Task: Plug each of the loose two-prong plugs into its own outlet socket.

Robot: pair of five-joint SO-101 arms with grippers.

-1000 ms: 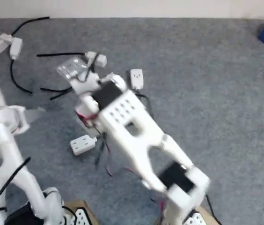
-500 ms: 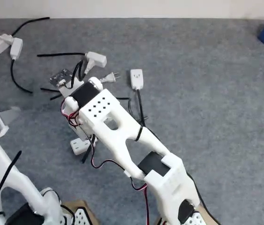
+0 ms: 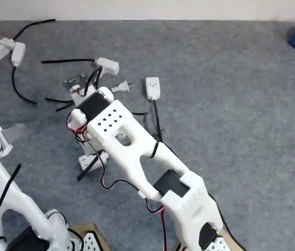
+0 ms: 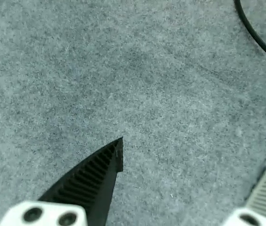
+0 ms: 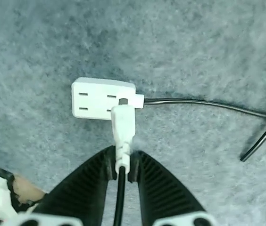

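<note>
While the right gripper (image 5: 122, 157) pinches the white two-prong plug (image 5: 123, 125) by its rear end, the plug's nose lies against the white outlet socket (image 5: 93, 98) at 8 o'clock on the grey worktop (image 3: 231, 78), and the left gripper (image 4: 197, 149) hangs spread at 9 o'clock.

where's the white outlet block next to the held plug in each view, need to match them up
high view: outlet block left of centre, low, half hidden under the right arm.
left wrist view: not in it.
right wrist view: outlet block mid-picture, just beyond the right gripper, which holds the white plug against it.
shared landmark: the tan board by the arm bases, on the block's gripper side.
</note>
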